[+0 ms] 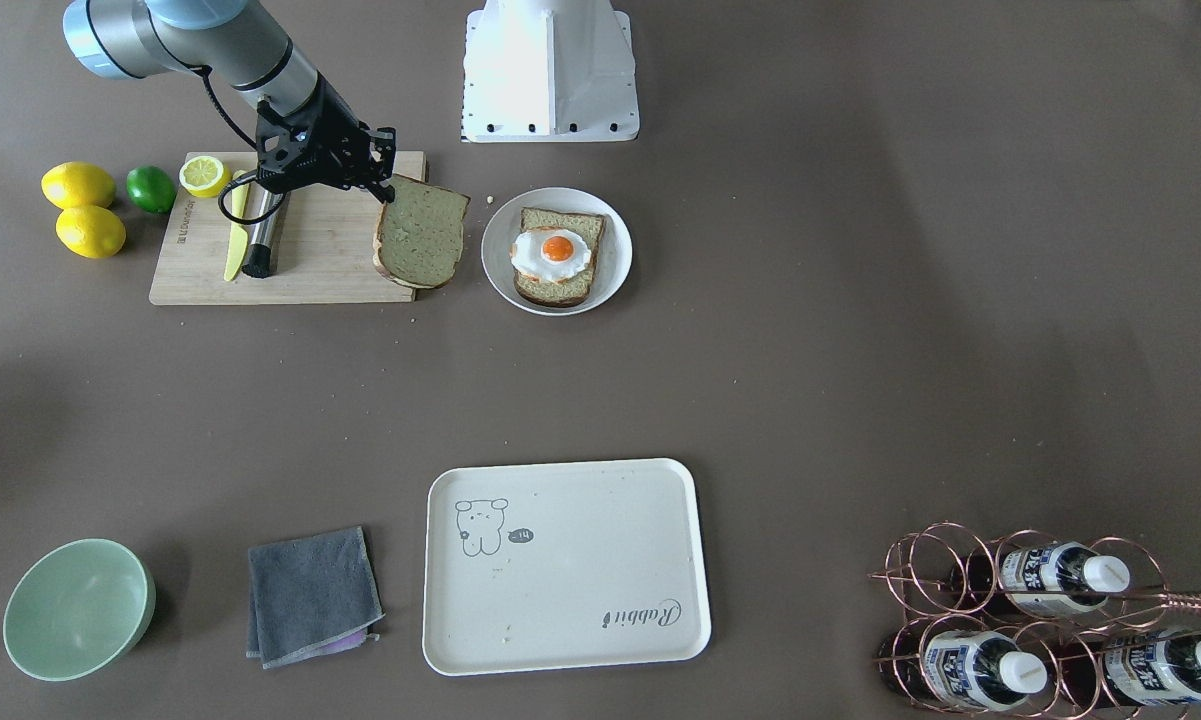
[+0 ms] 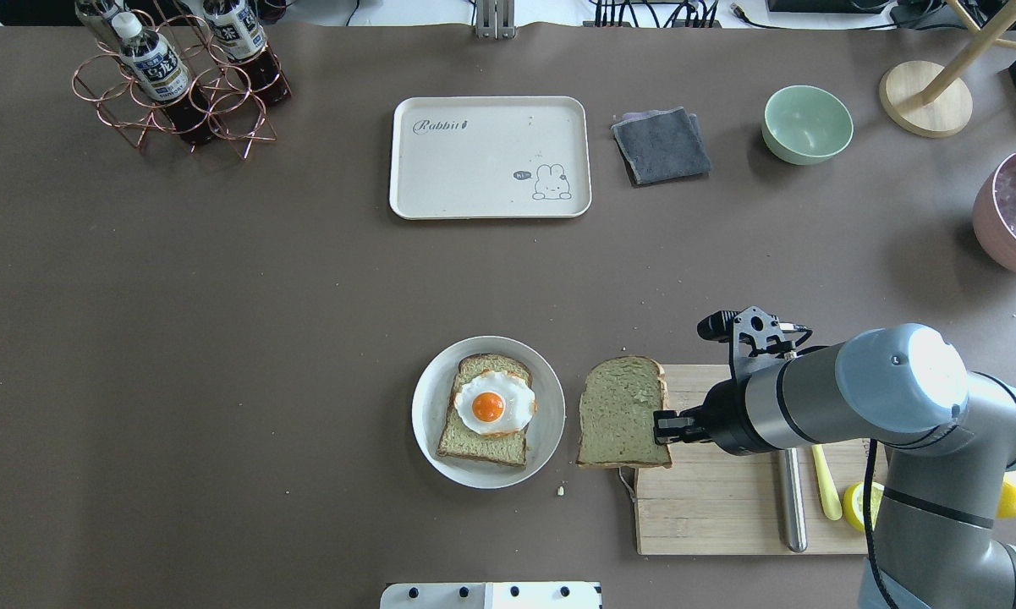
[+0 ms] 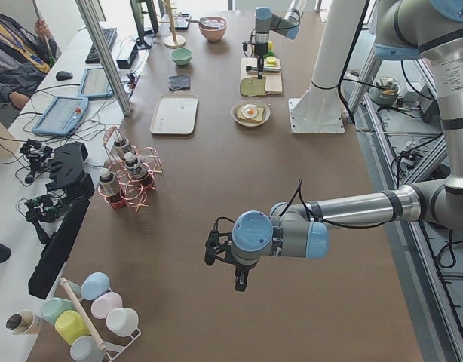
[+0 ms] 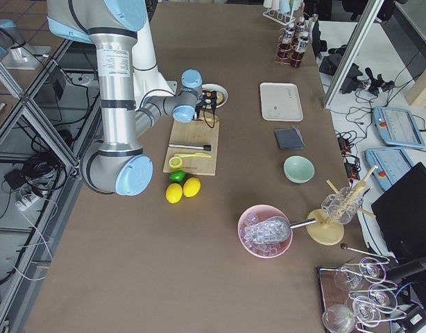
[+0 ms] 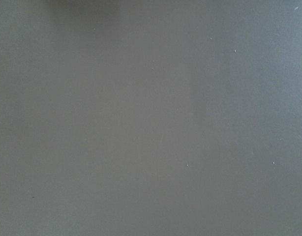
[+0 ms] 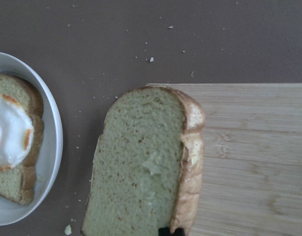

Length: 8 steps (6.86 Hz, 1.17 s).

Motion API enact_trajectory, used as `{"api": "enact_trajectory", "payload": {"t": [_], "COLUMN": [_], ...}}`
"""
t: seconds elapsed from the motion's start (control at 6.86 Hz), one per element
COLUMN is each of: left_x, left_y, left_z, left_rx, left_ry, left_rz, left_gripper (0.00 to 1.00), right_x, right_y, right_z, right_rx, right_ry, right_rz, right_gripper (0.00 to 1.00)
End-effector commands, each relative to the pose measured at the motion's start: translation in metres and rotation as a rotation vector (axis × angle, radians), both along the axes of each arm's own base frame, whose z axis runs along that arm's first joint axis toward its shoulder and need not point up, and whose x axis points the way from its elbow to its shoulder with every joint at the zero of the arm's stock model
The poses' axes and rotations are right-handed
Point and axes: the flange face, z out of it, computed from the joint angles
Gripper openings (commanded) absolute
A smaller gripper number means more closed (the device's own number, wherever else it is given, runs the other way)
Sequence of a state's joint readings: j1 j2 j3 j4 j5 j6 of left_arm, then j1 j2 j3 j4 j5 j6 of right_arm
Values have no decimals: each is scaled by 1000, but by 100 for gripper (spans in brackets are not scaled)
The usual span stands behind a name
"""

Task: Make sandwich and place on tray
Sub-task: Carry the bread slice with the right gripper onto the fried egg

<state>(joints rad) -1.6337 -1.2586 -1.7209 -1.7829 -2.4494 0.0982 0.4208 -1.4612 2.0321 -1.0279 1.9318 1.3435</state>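
One bread slice (image 1: 422, 235) hangs over the edge of the wooden cutting board (image 1: 310, 255), towards the round white plate (image 1: 615, 265). My right gripper (image 1: 385, 185) is shut on the slice's crust edge; it also shows in the overhead view (image 2: 661, 427). The right wrist view shows this slice (image 6: 141, 162) close up. On the plate lies the second slice (image 2: 482, 444) with the fried egg (image 2: 492, 404) on top. The cream tray (image 1: 565, 565) is bare, at the table's far side from the robot. My left gripper (image 3: 216, 250) hovers over bare table far away; I cannot tell if it is open.
On the board lie a yellow knife (image 1: 235, 235), a steel rod (image 1: 263, 235) and a lemon half (image 1: 204, 175). Lemons (image 1: 80, 185) and a lime (image 1: 150, 188) sit beside it. A green bowl (image 1: 78, 608), grey cloth (image 1: 312, 595) and bottle rack (image 1: 1040, 620) flank the tray.
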Motion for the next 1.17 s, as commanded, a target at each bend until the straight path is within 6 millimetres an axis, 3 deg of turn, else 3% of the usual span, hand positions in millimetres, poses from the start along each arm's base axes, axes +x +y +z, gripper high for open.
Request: {"api": "enact_trajectory", "payload": {"t": [0.0,0.15,0.44,1.02], "left_x": [1,1,1,3], "left_y": [0,0,-1,-2], "left_z": [-1,-1,-3,-12], "left_rx": [3,3,8,17], "left_ry": [14,15,17,44], "left_rz": [1,1,1,2], "left_gripper": [97,97,97,98], "right_x": [1,6,-53,-76], "right_y": [-11,-16,-42,-15], "right_z": [-20,-23,-54,-66], "right_rx": [19,18,-48,-62], "right_ry": [-58,-105,-142,-198], "right_rz": [20,16,36,-7], "right_gripper": [0,0,0,0]}}
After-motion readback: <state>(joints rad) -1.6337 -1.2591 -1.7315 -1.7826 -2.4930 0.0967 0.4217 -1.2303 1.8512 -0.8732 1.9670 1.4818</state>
